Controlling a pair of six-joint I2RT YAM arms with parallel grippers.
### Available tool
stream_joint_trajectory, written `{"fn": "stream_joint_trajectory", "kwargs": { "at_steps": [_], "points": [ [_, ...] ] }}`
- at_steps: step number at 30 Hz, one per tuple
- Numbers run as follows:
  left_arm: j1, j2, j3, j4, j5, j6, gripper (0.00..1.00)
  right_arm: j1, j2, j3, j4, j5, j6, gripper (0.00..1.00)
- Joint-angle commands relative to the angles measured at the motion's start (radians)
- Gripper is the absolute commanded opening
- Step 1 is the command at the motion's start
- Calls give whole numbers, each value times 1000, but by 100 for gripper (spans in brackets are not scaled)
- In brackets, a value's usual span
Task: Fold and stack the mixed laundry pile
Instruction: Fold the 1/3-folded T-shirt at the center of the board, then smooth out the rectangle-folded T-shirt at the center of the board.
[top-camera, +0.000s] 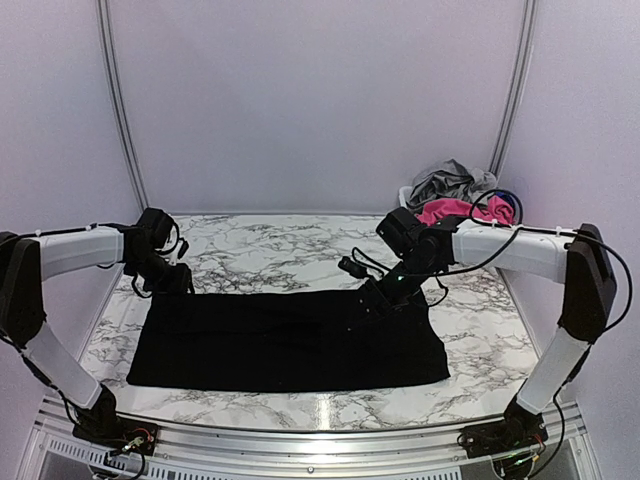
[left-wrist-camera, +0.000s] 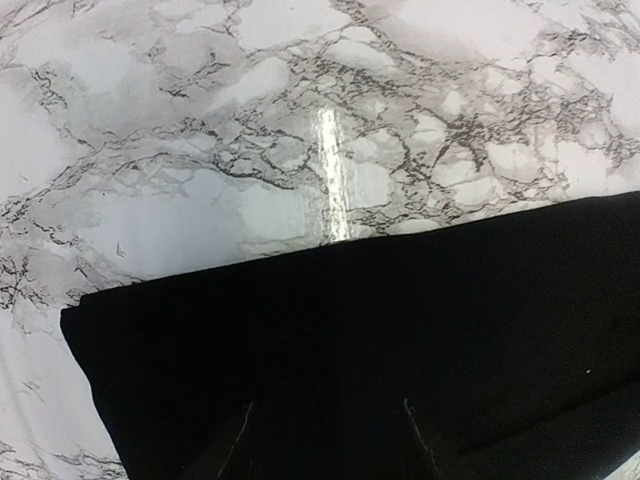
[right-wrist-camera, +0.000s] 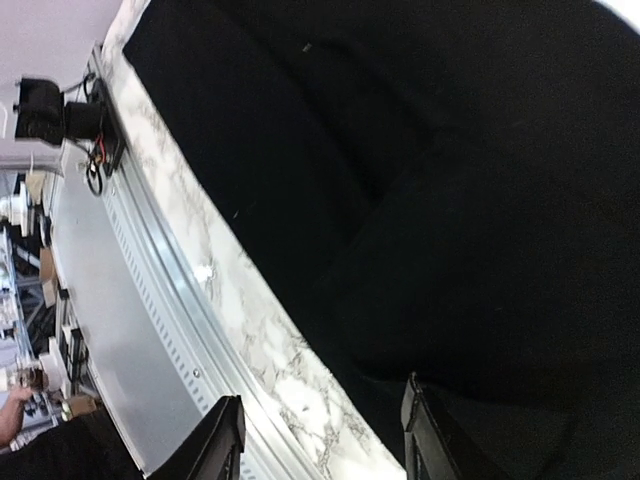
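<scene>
A large black cloth (top-camera: 290, 340) lies flat on the marble table as a wide rectangle. My left gripper (top-camera: 170, 280) hovers at its far left corner. In the left wrist view the dark fingers (left-wrist-camera: 235, 440) stand apart over the black cloth (left-wrist-camera: 400, 330), and the left gripper (left-wrist-camera: 328, 402) holds nothing that I can see. My right gripper (top-camera: 375, 300) hovers over the cloth, a little right of its middle. Seen from its wrist, the right gripper (right-wrist-camera: 322, 392) is open and empty above the black cloth (right-wrist-camera: 450, 200). The rest of the laundry pile is at the back right: grey trousers (top-camera: 450, 183), a pink piece (top-camera: 445, 210), a dark blue piece (top-camera: 505, 203).
A white basket (top-camera: 405, 192) holds the remaining garments in the back right corner. Bare marble table (top-camera: 300, 255) stretches behind the cloth. A metal rail (right-wrist-camera: 130, 300) runs along the near table edge. Pale walls close in the back and sides.
</scene>
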Motion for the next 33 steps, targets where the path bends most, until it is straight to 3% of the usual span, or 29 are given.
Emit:
{"fn": "stream_joint_trajectory", "kwargs": {
  "at_steps": [1,6,10,18,23,28,33],
  "points": [
    [-13,-94,-15,54,82,7,48,-57,35,20,34,41,20,47],
    [-141,-141,-21,143,140,-4,48,-135,82,-53,134,79,69,43],
    [-200,-31,-5,145,104,-61,46,-150,149,-62,188,95,76,42],
    [-198,204,4,144,23,-119,37,-164,271,-31,232,131,77,41],
    [-138,348,92,112,-31,-105,32,-185,339,84,228,123,76,41],
    [-61,399,207,69,-42,-82,32,-199,276,169,167,119,44,43],
    [-61,293,213,68,-5,-44,37,-201,96,68,137,91,34,43]
  ]
}}
